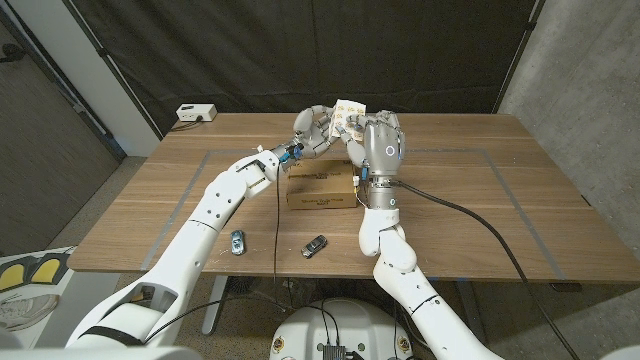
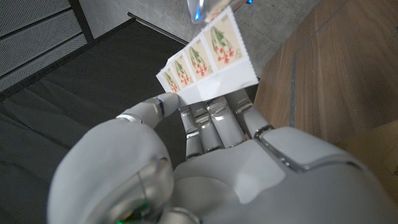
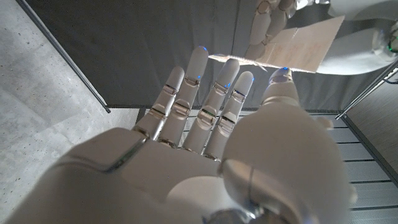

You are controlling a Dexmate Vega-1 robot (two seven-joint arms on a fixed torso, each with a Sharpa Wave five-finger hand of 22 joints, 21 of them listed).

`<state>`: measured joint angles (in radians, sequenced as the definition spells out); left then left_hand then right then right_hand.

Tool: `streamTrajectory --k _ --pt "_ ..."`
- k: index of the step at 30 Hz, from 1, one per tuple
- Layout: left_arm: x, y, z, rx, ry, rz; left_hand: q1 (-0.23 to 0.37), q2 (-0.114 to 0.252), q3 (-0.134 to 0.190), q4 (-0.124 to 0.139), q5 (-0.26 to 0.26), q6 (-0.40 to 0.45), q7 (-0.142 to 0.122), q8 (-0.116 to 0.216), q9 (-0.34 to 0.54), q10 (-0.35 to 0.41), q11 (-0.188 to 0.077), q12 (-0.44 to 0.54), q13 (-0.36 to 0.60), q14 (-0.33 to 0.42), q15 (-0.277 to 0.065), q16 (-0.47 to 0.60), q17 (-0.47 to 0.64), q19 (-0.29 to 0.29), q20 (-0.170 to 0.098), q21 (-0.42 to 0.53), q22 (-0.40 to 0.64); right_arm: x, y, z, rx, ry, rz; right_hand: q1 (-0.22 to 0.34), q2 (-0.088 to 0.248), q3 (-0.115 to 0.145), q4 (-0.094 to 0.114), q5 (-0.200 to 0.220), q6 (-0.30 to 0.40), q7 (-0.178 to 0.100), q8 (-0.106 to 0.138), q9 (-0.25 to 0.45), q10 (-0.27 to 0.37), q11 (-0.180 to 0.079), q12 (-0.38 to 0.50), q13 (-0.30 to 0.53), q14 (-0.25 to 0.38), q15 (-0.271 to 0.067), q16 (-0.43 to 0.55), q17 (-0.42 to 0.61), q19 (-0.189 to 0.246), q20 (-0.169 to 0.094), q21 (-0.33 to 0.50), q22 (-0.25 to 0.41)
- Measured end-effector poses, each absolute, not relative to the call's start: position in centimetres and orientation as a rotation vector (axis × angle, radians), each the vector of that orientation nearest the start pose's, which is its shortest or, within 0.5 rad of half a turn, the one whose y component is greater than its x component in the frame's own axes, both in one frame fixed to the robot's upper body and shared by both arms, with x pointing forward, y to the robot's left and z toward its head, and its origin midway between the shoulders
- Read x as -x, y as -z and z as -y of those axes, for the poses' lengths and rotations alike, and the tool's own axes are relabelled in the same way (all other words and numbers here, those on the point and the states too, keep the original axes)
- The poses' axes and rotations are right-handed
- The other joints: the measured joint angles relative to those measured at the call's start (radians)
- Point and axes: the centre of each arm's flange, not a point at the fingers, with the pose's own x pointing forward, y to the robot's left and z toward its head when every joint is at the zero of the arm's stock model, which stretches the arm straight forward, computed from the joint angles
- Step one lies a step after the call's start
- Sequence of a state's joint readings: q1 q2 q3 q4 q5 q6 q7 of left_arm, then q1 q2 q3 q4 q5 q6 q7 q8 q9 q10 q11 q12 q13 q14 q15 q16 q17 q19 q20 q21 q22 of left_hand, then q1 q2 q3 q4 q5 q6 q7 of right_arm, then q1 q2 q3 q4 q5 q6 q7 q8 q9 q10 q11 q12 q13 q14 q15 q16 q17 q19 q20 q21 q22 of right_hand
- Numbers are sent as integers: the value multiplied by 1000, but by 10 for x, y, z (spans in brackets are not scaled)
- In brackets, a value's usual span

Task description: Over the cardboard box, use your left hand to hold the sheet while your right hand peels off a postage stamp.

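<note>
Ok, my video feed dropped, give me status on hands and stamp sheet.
Left hand holds white stamp sheet above brown cardboard box. Right hand at the sheet, fingers apart, grip unclear. Nothing blocking.

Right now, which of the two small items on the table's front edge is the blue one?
The left item, lying nearer the left arm, is blue. The other item, closer to the right arm and in front of the cardboard box, looks dark grey.

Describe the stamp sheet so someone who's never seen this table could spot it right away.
Start at the cardboard box in the middle of the wooden table. Just above it the left hand holds up the stamp sheet, with the right hand beside it. It is pale paper printed with red flower stamps.
</note>
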<state>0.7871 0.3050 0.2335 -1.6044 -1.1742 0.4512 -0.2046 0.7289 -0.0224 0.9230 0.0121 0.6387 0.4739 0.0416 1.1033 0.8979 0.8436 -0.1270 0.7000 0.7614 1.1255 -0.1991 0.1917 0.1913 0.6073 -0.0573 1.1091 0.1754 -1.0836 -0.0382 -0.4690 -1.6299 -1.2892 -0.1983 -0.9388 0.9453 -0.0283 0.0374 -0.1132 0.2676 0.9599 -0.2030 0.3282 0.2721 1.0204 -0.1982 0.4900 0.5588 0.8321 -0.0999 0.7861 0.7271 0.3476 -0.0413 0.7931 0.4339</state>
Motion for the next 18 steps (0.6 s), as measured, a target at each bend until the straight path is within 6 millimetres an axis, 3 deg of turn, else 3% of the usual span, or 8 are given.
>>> streamTrajectory --k 6,10,18 --pt "-606 -49 -140 583 875 244 0 0 0 0 -1 0 0 -1 0 0 0 5 1 0 0 0 0 4 -4 -4 0 -509 25 76 990 849 1167 20 10 4 -4 6 -7 -4 -8 0 -7 -4 0 11 13 -7 27 18 1 0 19 7" --pt "-607 -51 -141 584 880 248 0 0 0 0 -1 4 -4 -2 9 0 0 7 1 0 0 1 0 4 -4 -4 0 -511 25 77 995 865 1162 35 24 7 -7 6 20 -3 -8 -1 1 1 13 22 17 -3 47 30 26 0 47 20" --pt "-608 -53 -143 586 884 253 0 0 0 0 -8 4 -4 2 9 0 0 7 -1 0 0 1 0 7 0 -4 0 -516 24 80 967 905 1181 71 53 14 -14 5 105 -6 22 0 86 -4 41 37 34 -9 99 60 34 -2 99 32"
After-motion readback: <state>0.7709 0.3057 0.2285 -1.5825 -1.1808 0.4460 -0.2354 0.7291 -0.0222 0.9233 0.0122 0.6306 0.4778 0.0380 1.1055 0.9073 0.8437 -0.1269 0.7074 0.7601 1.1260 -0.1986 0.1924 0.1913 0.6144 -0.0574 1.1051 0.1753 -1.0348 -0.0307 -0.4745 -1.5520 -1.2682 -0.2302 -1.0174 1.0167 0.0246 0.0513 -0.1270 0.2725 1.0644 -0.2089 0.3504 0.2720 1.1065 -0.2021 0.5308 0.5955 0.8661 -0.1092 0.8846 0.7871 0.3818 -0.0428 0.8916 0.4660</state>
